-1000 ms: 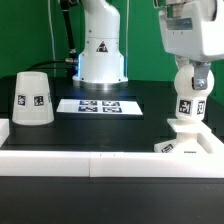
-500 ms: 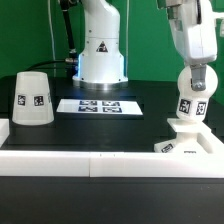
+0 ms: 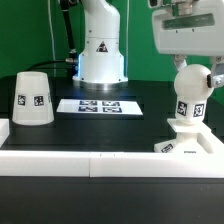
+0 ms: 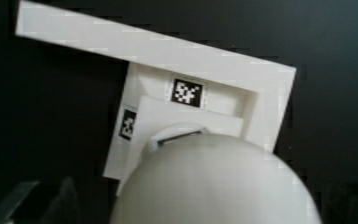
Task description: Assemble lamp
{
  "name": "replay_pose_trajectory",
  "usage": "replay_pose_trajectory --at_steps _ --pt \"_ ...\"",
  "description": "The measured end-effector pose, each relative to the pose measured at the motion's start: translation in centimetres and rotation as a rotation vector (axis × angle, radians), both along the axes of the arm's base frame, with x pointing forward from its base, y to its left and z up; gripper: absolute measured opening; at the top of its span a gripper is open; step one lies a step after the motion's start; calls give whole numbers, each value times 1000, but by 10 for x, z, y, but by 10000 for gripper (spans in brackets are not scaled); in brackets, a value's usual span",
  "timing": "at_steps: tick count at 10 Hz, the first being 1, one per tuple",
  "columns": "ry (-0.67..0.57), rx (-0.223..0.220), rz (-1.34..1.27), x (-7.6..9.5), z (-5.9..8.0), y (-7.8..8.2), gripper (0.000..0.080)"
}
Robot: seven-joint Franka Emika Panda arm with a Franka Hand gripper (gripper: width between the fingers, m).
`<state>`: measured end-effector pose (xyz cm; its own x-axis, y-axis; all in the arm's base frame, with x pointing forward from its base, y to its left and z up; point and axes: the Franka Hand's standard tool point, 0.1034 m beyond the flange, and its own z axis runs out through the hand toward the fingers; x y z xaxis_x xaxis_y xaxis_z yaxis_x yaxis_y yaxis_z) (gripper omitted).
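The ball-shaped bulb (image 3: 191,84) stands upright with its stem in the low white base block (image 3: 186,138) at the exterior view's right. My gripper (image 3: 190,64) hangs just above the ball, jaws apart around its top, not pressing it. In the wrist view the bulb (image 4: 208,180) fills the space between the dark fingers, with the tagged base (image 4: 229,70) beyond it. The cone-shaped shade (image 3: 32,100) stands alone at the exterior view's left.
The marker board (image 3: 98,105) lies flat in the middle in front of the big white robot pedestal (image 3: 100,50). A low white wall (image 3: 90,160) runs along the front edge, and the base sits against it.
My gripper was closed on the bulb's ball and turned about it; now it has let go and turned broadside. The bulb stays upright in the base.
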<state>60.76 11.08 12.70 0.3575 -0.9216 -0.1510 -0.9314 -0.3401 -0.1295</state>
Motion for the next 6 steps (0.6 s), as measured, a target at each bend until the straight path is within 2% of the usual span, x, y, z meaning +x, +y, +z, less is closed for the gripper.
replay_pose_trajectory --at_steps 5,6 --pt "-73 -28 390 0 -1 -1 699" --pt "-106 -84 624 1 -2 -3 699"
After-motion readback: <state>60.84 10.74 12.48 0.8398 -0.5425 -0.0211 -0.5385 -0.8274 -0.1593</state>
